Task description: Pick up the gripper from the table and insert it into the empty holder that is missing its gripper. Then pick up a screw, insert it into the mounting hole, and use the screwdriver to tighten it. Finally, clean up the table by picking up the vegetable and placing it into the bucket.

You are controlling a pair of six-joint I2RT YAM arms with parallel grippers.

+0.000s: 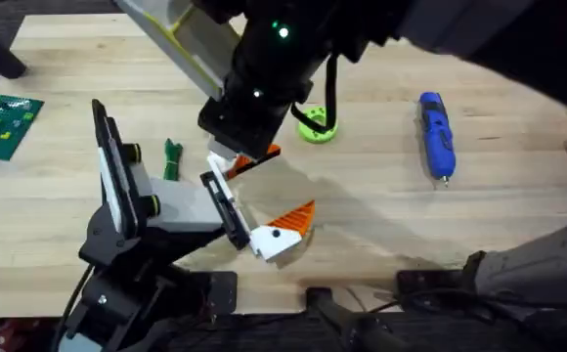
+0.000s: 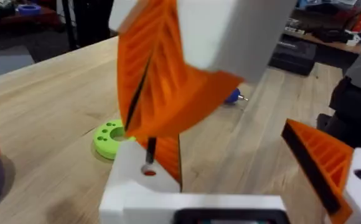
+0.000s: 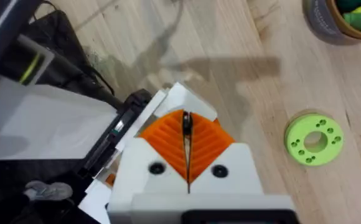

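Gripper (image 1: 283, 230): overhead, I log a white block with an orange wedge, touching the holder (image 1: 222, 207) at its end; screwdriver (image 1: 436, 132) lying well apart on the tabletop (image 1: 381, 225); left wrist, left pincer (image 2: 162, 171), state I cannot tell; right wrist, right pincer (image 3: 187, 149) clenched on a thin black screw (image 3: 187, 121).

Orange ribbed fingers (image 2: 168, 81) pinch a thin black screw (image 2: 150, 152) above a white block's hole. A lime-green ring (image 2: 109, 138) lies at nine o'clock of it. The blue screwdriver (image 2: 233, 96) lies at two o'clock.
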